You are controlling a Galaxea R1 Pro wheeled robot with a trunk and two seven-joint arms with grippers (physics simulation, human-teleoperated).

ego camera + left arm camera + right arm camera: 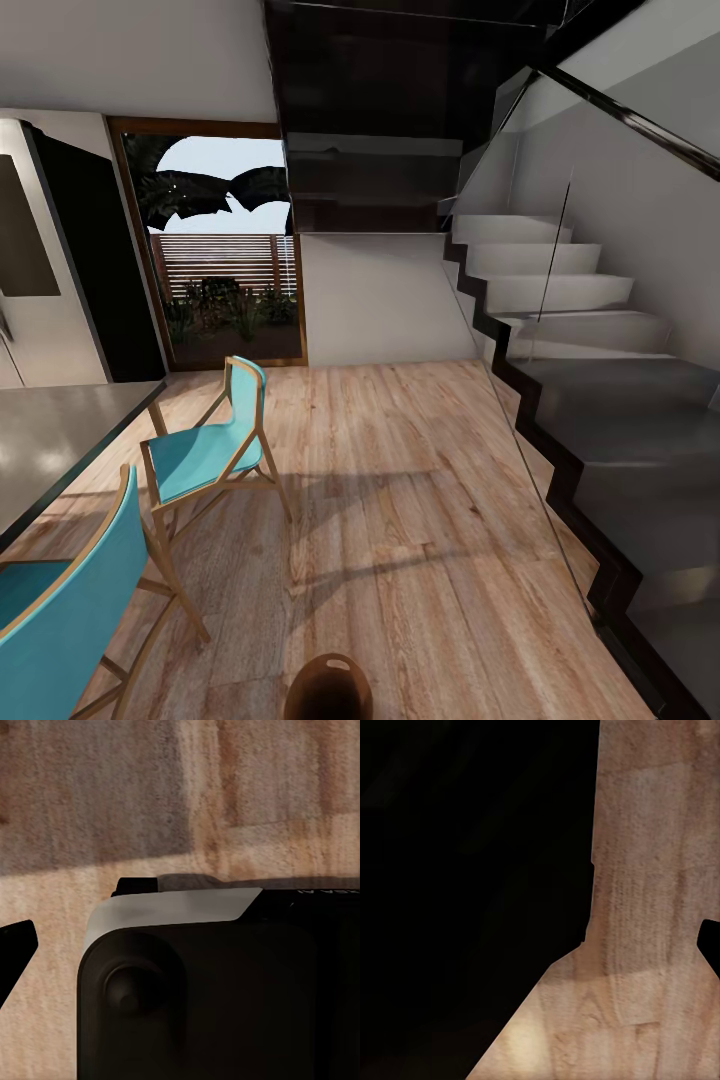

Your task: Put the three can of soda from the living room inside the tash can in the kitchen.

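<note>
So you're standing still right now, facing a wood floor (420,500) with a staircase (560,300) on your right and a glass door (225,250) straight back on the left. Two turquoise chairs (205,450) sit beside a grey counter (50,440) at the left, and what looks like the fridge (40,260) stands behind it, so I'd guess you're in or next to the kitchen.

The one task thing you can see is the trash can (328,688), the brown round bin poking up at the bottom edge of the head view, roughly centred in front of you and very close to your base. It stands upright, opening upward. No soda cans in sight.

Neither wrist view helps much: the left one shows dark robot bodywork (202,997) over floorboards, the right one a black shape beside floor. Can't tell whether either pincer is spread or pressed together, or holding anything.

Since the bin sits about dead centre, neither arm looks clearly nearer. Any drop would have to come from straight above.
</note>
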